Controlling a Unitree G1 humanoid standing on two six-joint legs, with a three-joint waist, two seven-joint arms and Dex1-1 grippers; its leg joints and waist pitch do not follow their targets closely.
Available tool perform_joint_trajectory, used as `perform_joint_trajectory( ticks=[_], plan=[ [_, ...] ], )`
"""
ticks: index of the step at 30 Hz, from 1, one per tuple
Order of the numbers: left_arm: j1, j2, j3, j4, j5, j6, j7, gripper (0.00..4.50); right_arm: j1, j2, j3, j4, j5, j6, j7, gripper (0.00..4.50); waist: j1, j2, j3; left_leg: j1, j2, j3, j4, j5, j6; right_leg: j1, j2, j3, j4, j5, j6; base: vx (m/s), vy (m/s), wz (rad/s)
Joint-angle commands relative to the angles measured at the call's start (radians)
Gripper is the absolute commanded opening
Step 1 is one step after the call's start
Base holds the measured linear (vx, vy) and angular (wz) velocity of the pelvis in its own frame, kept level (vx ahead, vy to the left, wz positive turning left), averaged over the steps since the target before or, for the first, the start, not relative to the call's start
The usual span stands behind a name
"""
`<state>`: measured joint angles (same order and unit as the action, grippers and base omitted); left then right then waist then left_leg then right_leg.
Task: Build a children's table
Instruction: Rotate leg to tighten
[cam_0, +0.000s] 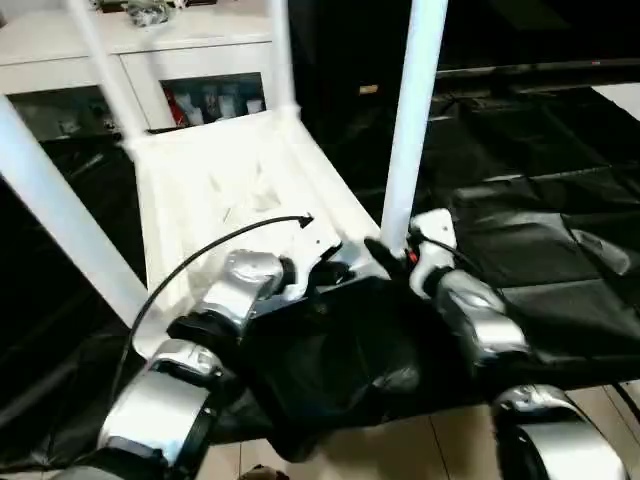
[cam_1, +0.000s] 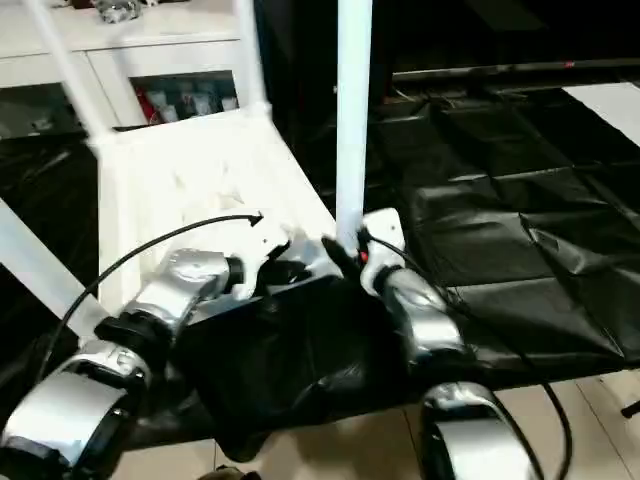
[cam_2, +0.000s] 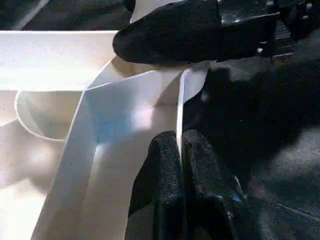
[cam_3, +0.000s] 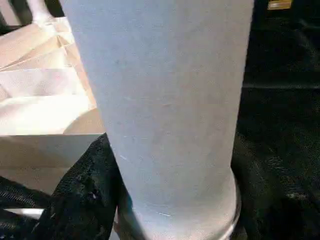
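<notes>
The children's table (cam_0: 220, 190) lies upside down on a black sheet, rimmed underside up, with its white legs standing upward. My left gripper (cam_2: 181, 150) is shut on the thin rim of the tabletop at the near right corner; it also shows at the near edge (cam_0: 315, 262). My right gripper (cam_0: 395, 250) is around the base of the near right leg (cam_0: 410, 120), which stands upright in its corner socket. One of its black fingers (cam_3: 85, 195) lies against the leg (cam_3: 165, 100), closed on it. The other black finger (cam_2: 170, 32) presses beside the corner.
Other legs rise at the near left (cam_0: 50, 200), far left (cam_0: 100, 70) and far right (cam_0: 282, 50). A white cabinet with glass doors (cam_0: 150, 50) stands behind the table. The crumpled black sheet (cam_0: 540, 200) spreads to the right; pale floor (cam_0: 440, 450) shows near my arms.
</notes>
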<state>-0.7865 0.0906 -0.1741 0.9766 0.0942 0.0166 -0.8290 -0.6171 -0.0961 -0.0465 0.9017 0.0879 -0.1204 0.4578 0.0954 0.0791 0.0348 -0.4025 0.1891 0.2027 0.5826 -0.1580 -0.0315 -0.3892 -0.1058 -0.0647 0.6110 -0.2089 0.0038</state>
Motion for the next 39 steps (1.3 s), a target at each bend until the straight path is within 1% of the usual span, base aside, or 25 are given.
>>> perform_joint_trajectory(
  ticks=[1,3,6,7,8,11,12,13,14,15,16,17,18,19,21,22,23,24,26,28,30,32,34,36,39],
  plan=[
    [-0.015,-0.067,0.032,-0.014,-0.044,-0.032,0.07,0.0,0.022,0.099,0.08,0.014,-0.023,-0.002,0.073,3.25,0.002,-0.021,-0.06,0.024,0.04,-0.024,-0.066,-0.213,0.075,0.035,-0.053,0.031,-0.075,-0.108,-0.224,0.0,0.0,0.0],
    [-0.007,-0.064,0.024,-0.02,-0.044,-0.035,0.054,0.0,0.026,0.097,0.084,0.003,-0.023,-0.013,0.089,3.47,0.002,-0.02,-0.059,0.023,0.04,-0.024,-0.065,-0.212,0.086,0.035,-0.054,0.03,-0.075,-0.106,-0.227,0.0,0.0,0.0],
    [0.006,-0.049,0.014,-0.028,-0.043,-0.043,0.012,0.0,0.033,0.072,0.084,-0.02,-0.018,-0.037,0.122,3.69,0.003,-0.021,-0.057,0.024,0.041,-0.024,-0.068,-0.233,0.082,0.035,-0.055,0.031,-0.08,-0.15,-0.223,0.0,0.0,0.0],
    [0.01,-0.039,0.01,-0.032,-0.045,-0.051,-0.016,0.0,0.041,0.052,0.083,-0.041,-0.003,-0.042,0.165,3.76,0.002,-0.023,-0.057,0.023,0.043,-0.024,-0.069,-0.233,0.082,0.035,-0.055,0.031,-0.079,-0.149,-0.221,0.0,0.0,0.0],
    [0.015,-0.022,0.007,-0.035,-0.045,-0.057,-0.051,0.0,0.057,0.011,0.083,-0.079,0.021,-0.039,0.248,3.76,0.006,-0.024,-0.059,0.024,0.042,-0.024,-0.067,-0.228,0.092,0.039,-0.054,0.03,-0.078,-0.134,-0.219,0.0,0.0,0.0],
    [0.019,-0.001,0.004,-0.038,-0.046,-0.061,-0.094,0.0,0.081,-0.046,0.089,-0.123,0.042,-0.039,0.353,3.76,0.015,-0.024,-0.062,0.022,0.043,-0.022,-0.059,-0.19,0.119,0.039,-0.052,0.029,-0.072,-0.076,-0.224,0.0,0.0,0.0],
    [0.019,0.02,0.0,-0.032,-0.039,-0.069,-0.115,0.0,0.108,-0.114,0.1,-0.171,0.058,-0.026,0.457,3.76,0.017,-0.025,-0.062,0.019,0.042,-0.021,-0.057,-0.173,0.129,0.039,-0.053,0.028,-0.069,-0.054,-0.232,0.0,0.0,0.0],
    [0.019,0.02,0.0,-0.032,-0.039,-0.069,-0.115,0.0,0.108,-0.114,0.1,-0.171,0.058,-0.026,0.457,3.76,0.026,-0.028,-0.062,0.021,0.042,-0.02,-0.053,-0.17,0.139,0.04,-0.052,0.027,-0.071,-0.051,-0.229,0.0,0.0,0.0],
    [0.02,0.032,-0.004,-0.033,-0.04,-0.073,-0.14,0.0,0.124,-0.154,0.105,-0.198,0.068,-0.015,0.514,3.76,0.025,-0.028,-0.059,0.017,0.041,-0.02,-0.055,-0.171,0.142,0.04,-0.054,0.027,-0.071,-0.065,-0.231,0.0,0.0,0.0],
    [0.022,0.043,-0.006,-0.035,-0.04,-0.077,-0.161,0.0,0.137,-0.19,0.105,-0.223,0.081,0.005,0.565,3.76,0.028,-0.027,-0.06,0.019,0.041,-0.02,-0.054,-0.175,0.141,0.04,-0.054,0.026,-0.073,-0.079,-0.23,0.0,0.0,0.0],
    [0.028,0.064,-0.017,-0.041,-0.04,-0.087,-0.215,0.0,0.155,-0.259,0.098,-0.272,0.12,0.084,0.662,3.76,0.031,-0.031,-0.059,0.021,0.042,-0.02,-0.054,-0.176,0.142,0.043,-0.05,0.026,-0.075,-0.092,-0.224,0.0,0.0,0.0],
    [0.028,0.064,-0.017,-0.041,-0.04,-0.087,-0.215,0.0,0.155,-0.259,0.098,-0.272,0.12,0.084,0.662,3.76,0.034,-0.03,-0.058,0.022,0.043,-0.021,-0.055,-0.179,0.147,0.042,-0.05,0.027,-0.076,-0.101,-0.223,0.0,0.0,0.0],
    [0.034,0.079,-0.026,-0.05,-0.037,-0.091,-0.26,0.0,0.169,-0.308,0.093,-0.307,0.142,0.136,0.732,3.76,0.037,-0.029,-0.059,0.019,0.046,-0.022,-0.056,-0.187,0.146,0.04,-0.053,0.027,-0.073,-0.113,-0.221,0.0,0.0,0.0],
    [0.037,0.084,-0.029,-0.053,-0.036,-0.092,-0.279,0.0,0.176,-0.329,0.093,-0.319,0.147,0.145,0.76,3.76,0.037,-0.034,-0.058,0.02,0.047,-0.023,-0.056,-0.193,0.141,0.04,-0.054,0.027,-0.075,-0.131,-0.222,0.0,0.0,0.0],
    [0.042,0.099,-0.037,-0.059,-0.03,-0.097,-0.314,0.0,0.183,-0.374,0.089,-0.328,0.142,0.146,0.791,3.76,0.038,-0.031,-0.058,0.021,0.048,-0.023,-0.057,-0.197,0.132,0.038,-0.055,0.027,-0.076,-0.146,-0.224,0.0,0.0,0.0],
    [0.043,0.104,-0.038,-0.059,-0.029,-0.099,-0.322,0.0,0.189,-0.392,0.085,-0.337,0.145,0.149,0.8,3.76,0.037,-0.041,-0.057,0.022,0.048,-0.022,-0.057,-0.198,0.124,0.037,-0.054,0.028,-0.078,-0.148,-0.229,0.0,0.0,0.0],
    [0.043,0.104,-0.038,-0.059,-0.029,-0.099,-0.322,0.0,0.189,-0.392,0.085,-0.337,0.145,0.149,0.8,3.76,0.037,-0.041,-0.057,0.022,0.048,-0.022,-0.057,-0.198,0.124,0.037,-0.054,0.028,-0.078,-0.148,-0.229,0.0,0.0,0.0],
    [0.044,0.11,-0.041,-0.06,-0.029,-0.103,-0.329,0.0,0.197,-0.409,0.08,-0.352,0.151,0.154,0.806,3.76,0.04,-0.037,-0.058,0.022,0.048,-0.022,-0.057,-0.19,0.122,0.037,-0.055,0.028,-0.074,-0.14,-0.234,0.0,0.0,0.0],
    [0.047,0.118,-0.042,-0.064,-0.032,-0.103,-0.344,0.0,0.21,-0.431,0.061,-0.385,0.173,0.175,0.809,3.76,0.043,-0.041,-0.059,0.021,0.048,-0.022,-0.054,-0.171,0.127,0.037,-0.055,0.029,-0.071,-0.118,-0.237,0.0,0.0,0.0],
    [0.053,0.124,-0.044,-0.071,-0.033,-0.104,-0.356,0.0,0.212,-0.432,0.031,-0.418,0.202,0.192,0.8,3.76,0.047,-0.04,-0.059,0.021,0.047,-0.021,-0.052,-0.156,0.137,0.037,-0.055,0.029,-0.069,-0.097,-0.239,0.0,0.0,0.0],
    [0.057,0.126,-0.046,-0.076,-0.034,-0.105,-0.363,0.0,0.206,-0.419,0.026,-0.428,0.2,0.181,0.781,3.76,0.047,-0.041,-0.06,0.02,0.046,-0.021,-0.051,-0.151,0.142,0.036,-0.055,0.028,-0.068,-0.094,-0.238,0.0,0.0,0.0],
    [0.061,0.125,-0.048,-0.08,-0.034,-0.105,-0.368,0.0,0.197,-0.4,0.032,-0.43,0.197,0.175,0.767,3.76,0.046,-0.037,-0.059,0.021,0.046,-0.021,-0.052,-0.16,0.133,0.034,-0.055,0.027,-0.07,-0.113,-0.239,0.0,0.0,0.0],
    [0.065,0.123,-0.051,-0.085,-0.034,-0.105,-0.372,0.0,0.178,-0.376,0.038,-0.417,0.192,0.169,0.747,3.76,0.044,-0.036,-0.059,0.021,0.047,-0.022,-0.054,-0.168,0.124,0.033,-0.055,0.027,-0.07,-0.122,-0.239,0.0,0.0,0.0],
    [0.068,0.122,-0.054,-0.09,-0.033,-0.104,-0.376,0.0,0.161,-0.355,0.058,-0.399,0.181,0.165,0.743,3.76,0.043,-0.035,-0.061,0.022,0.047,-0.022,-0.054,-0.164,0.119,0.032,-0.054,0.027,-0.068,-0.11,-0.243,0.0,0.0,0.0],
    [0.069,0.121,-0.056,-0.091,-0.032,-0.104,-0.377,0.0,0.149,-0.347,0.084,-0.375,0.158,0.155,0.746,3.76,0.047,-0.035,-0.065,0.024,0.048,-0.021,-0.05,-0.136,0.125,0.032,-0.054,0.027,-0.061,-0.055,-0.253,0.0,0.0,0.0]
  ],
)
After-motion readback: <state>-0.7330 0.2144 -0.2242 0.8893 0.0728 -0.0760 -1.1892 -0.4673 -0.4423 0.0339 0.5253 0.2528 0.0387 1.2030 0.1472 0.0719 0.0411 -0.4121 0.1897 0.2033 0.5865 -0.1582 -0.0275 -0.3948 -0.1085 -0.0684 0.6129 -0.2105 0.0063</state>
